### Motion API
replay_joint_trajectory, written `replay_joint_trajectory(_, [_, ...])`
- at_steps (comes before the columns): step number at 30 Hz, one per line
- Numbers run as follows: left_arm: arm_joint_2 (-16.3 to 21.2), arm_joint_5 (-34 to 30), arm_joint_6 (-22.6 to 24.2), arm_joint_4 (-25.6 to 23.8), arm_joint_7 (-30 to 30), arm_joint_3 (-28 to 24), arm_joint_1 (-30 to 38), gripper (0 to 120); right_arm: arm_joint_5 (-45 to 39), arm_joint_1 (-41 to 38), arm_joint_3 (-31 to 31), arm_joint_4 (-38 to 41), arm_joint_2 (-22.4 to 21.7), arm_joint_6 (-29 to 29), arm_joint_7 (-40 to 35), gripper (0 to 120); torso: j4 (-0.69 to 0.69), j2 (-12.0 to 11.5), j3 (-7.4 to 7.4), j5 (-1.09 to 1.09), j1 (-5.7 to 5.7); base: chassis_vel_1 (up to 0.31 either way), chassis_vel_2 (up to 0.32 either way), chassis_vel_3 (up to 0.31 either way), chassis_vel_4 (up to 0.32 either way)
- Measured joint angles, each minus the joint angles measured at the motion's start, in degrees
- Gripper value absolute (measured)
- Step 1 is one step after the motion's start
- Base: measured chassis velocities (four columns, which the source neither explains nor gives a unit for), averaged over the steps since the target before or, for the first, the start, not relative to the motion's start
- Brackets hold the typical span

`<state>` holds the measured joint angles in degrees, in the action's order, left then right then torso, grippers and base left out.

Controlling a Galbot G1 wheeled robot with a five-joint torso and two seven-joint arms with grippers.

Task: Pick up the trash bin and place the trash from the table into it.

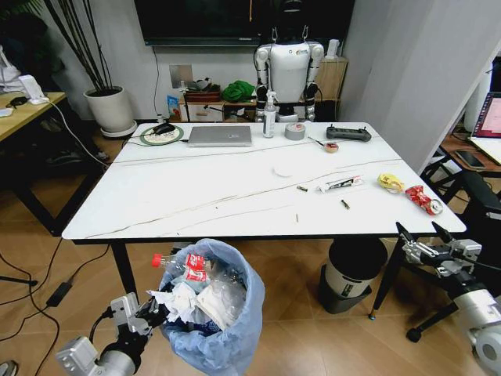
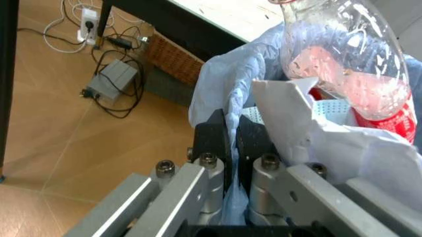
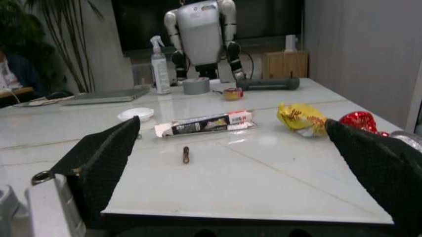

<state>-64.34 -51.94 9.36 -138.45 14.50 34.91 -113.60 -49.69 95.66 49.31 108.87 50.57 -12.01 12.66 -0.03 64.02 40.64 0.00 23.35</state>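
Low at the bottom of the head view, the bin (image 1: 213,313) hangs before the table (image 1: 196,196), stuffed with tissues (image 1: 182,301) and a bottle (image 1: 182,266), its blue bag pinched tight by the left gripper (image 1: 150,313). At lower right the right gripper (image 1: 423,232) is spread wide by the table's corner. On the right half of the tabletop lie a yellow wrapper (image 1: 389,182), a crushed red can (image 1: 421,199) and a white packet (image 1: 341,184).

White grey-veined table (image 1: 235,196), light-blue bagged trash bin (image 1: 227,329), yellow wrapper (image 1: 390,182), crushed red can (image 1: 419,197).
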Motion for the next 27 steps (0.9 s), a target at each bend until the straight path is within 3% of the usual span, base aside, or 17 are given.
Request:
replay_joint_trajectory(8, [-0.92,0.95,-0.11,-0.99,-0.42,1.46,-1.78,0,0.85,-8.10,-6.89,-0.53,-5.95,-0.58,-1.14,100,0.01,0.01,0.00,0.00,0.00,0.000,0.000,0.000,0.000])
replay_joint_trajectory(20, [-3.03,1.65,-0.51,-1.63,-1.27,5.38,-4.52,0,-8.17,-31.54,-30.77,-9.22,-15.46,7.96,-4.68,100,0.05,0.00,0.01,-0.02,0.00,0.000,0.000,0.000,0.000])
replay_joint_trajectory(27, [-1.95,0.86,-0.34,-0.62,-0.79,4.88,-3.27,0,-10.65,-35.27,-36.31,-13.54,-18.63,12.60,-7.59,100,-0.03,0.00,0.01,-0.01,0.00,0.000,0.000,0.000,0.000])
